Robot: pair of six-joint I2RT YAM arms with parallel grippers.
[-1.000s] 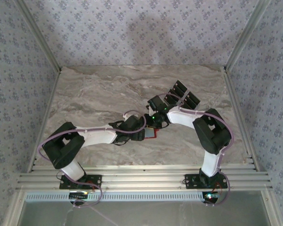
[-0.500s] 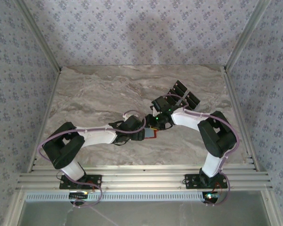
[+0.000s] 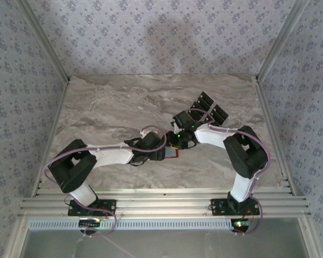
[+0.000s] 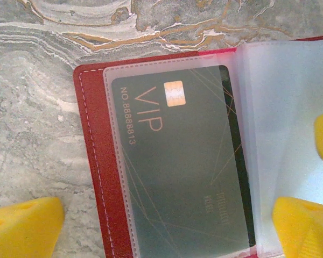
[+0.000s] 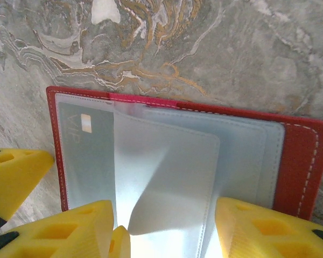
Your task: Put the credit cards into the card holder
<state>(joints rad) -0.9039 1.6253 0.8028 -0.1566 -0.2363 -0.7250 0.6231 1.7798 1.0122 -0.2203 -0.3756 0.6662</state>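
Comparing with a second ago, the right gripper (image 3: 178, 144) has shifted slightly to the right over the small red stitched folding card holder (image 3: 174, 153) and its elbow has swung outward; the left gripper (image 3: 161, 153) and the fanned row of flat black rectangular credit cards (image 3: 210, 109) have not shifted. The card holder (image 5: 301, 161) lies open and flat on the grey veined marble table (image 3: 107, 107), between the two grippers; the black cards rest well beyond it, apart from it. Its red cover (image 4: 97, 161) carries pale stitching along the edge; frosted clear plastic sleeves (image 4: 280, 107) fill the inside. One sleeve already holds a dark card marked VIP (image 4: 177, 172) with a gold chip and a printed number. A loose clear leaf (image 5: 167, 161) stands bowed up from the holder's middle, between the right gripper's (image 5: 164, 236) yellow fingers (image 5: 269, 231); these stand partly apart, and I cannot tell whether they pinch the leaf. The left gripper (image 4: 164, 228) is released, spread wide; one yellow finger (image 4: 24, 228) sits over bare marble just beside the holder's edge, the other over the sleeves.
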